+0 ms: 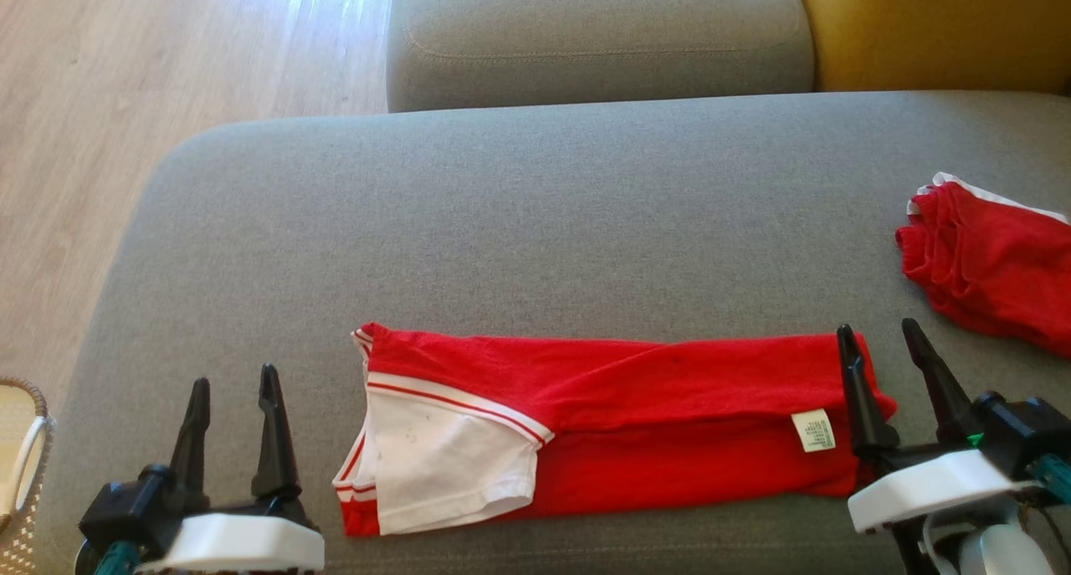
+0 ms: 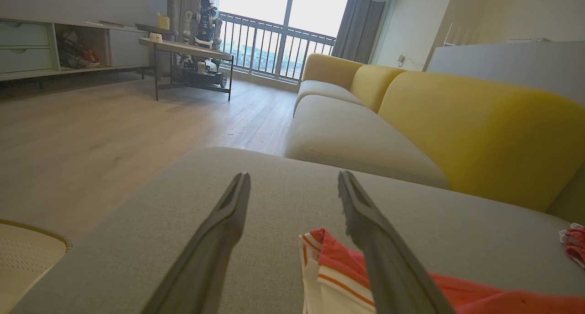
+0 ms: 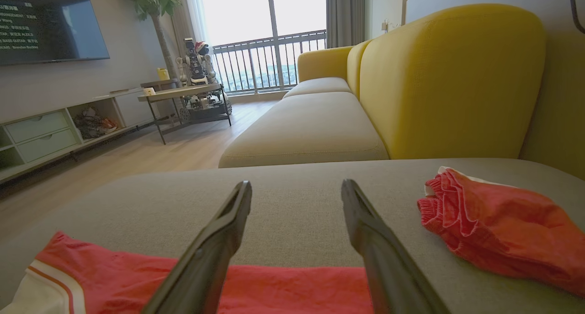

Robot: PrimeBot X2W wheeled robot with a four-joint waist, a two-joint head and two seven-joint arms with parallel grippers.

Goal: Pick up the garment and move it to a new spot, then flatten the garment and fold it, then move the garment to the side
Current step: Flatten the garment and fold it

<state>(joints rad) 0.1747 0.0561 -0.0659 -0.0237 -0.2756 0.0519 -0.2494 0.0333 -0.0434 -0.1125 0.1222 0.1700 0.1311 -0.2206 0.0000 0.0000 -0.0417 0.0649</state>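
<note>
**Head view: folded garment between two wide-open tools**

The red garment [image 1: 619,408], folded into a long band with a white sleeve [image 1: 443,466] at its left end, lies flat at 6 o'clock on the grey sofa seat [image 1: 535,223]. The left tool [image 1: 234,376] at 8 o'clock and the right tool [image 1: 878,326] at 4 o'clock both gape wide, holding nothing. A crumpled red cloth [image 1: 987,265] sits at 3 o'clock.

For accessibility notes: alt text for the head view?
A red-and-white shirt lies folded in a strip on a grey sofa, with the left hand and right hand open near its ends. Another red garment lies far right.
</note>
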